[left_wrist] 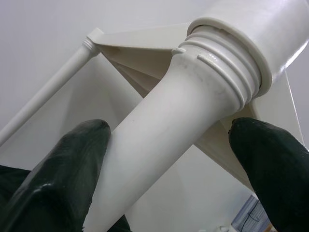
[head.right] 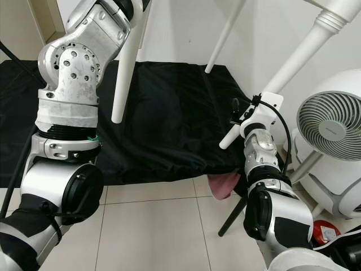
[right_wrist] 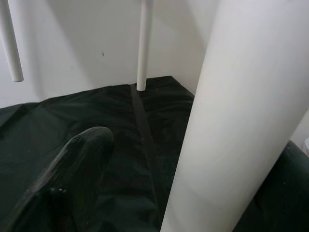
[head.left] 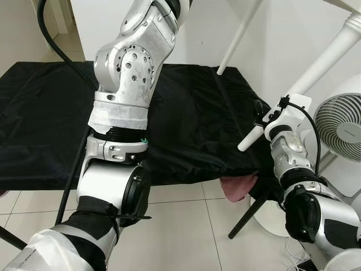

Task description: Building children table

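Head cam, left eye: I see my left arm (head.left: 121,113) raised high over the black cloth (head.left: 192,124) that covers the work table, its gripper out of frame at the top; a white table leg (head.left: 240,36) slants down toward the far edge of the cloth; my right gripper (head.left: 260,121) sits at the lower end of another white leg (head.left: 321,62) that runs up to the right, leg tip poking out below the wrist; white fan (head.left: 338,121) stands just right of it, pink rag (head.left: 237,186) hangs under the cloth's front edge; right eye: same scene, plus a third leg (head.right: 127,68) hanging upright beside my left arm, its lower end above the cloth; the legs rise out of frame, so the child table is held upside-up above the cloth; left wrist: left gripper (left_wrist: 169,159) is spread around a leg where its threaded collar (left_wrist: 227,63) meets the underside of the white tabletop (left_wrist: 145,53); one finger (left_wrist: 72,164) touches the leg, the other stands apart from it; right wrist: a thick white leg (right_wrist: 236,125) beside one black finger (right_wrist: 72,183); second finger hidden, so I cannot tell if this gripper pinches it; two more legs hang over the cloth behind
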